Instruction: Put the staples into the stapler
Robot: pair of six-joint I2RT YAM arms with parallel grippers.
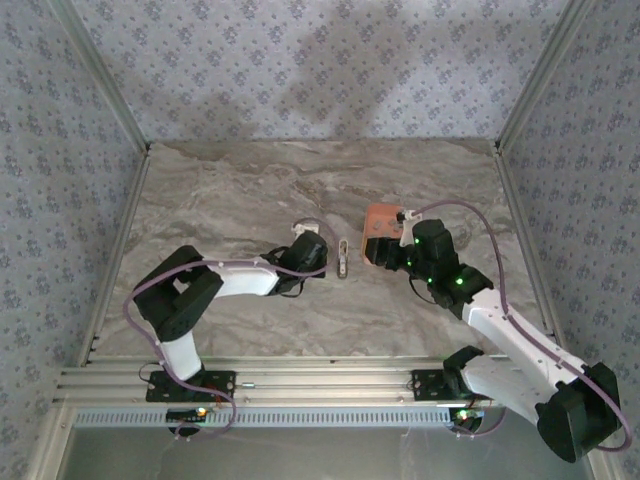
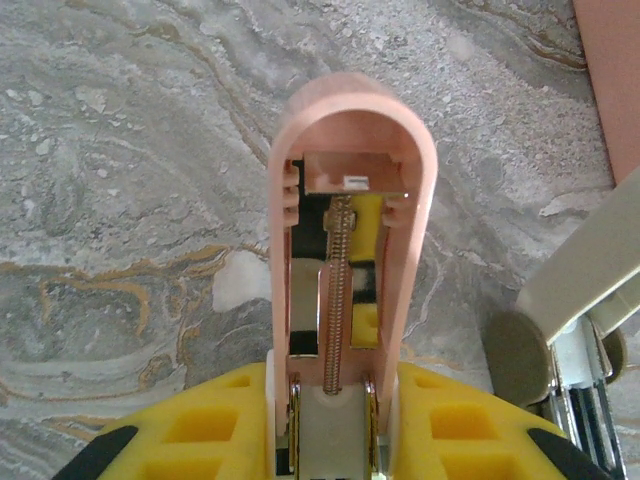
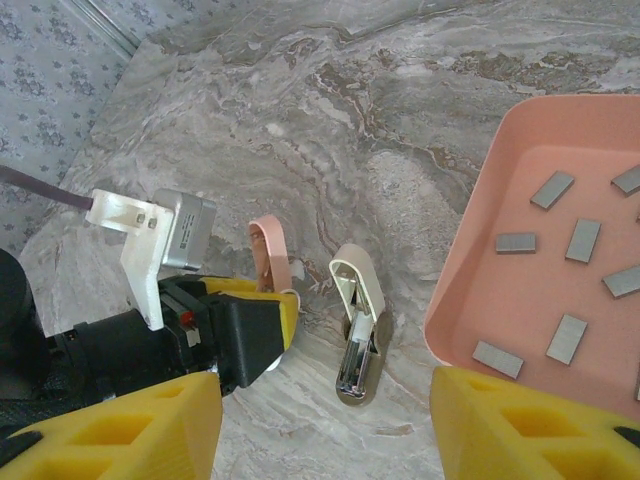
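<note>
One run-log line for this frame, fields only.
left gripper: jaws shut on stapler | right gripper: jaws open, empty | staples: loose in tray, none held

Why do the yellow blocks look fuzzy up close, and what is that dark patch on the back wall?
Top view: a soft shadow on the back wall; light even. Left wrist: the left fingers sit close to the lens and blur, while the spring in the stapler glints. Right wrist: the right fingers are soft too; the staples look sharp.
</note>
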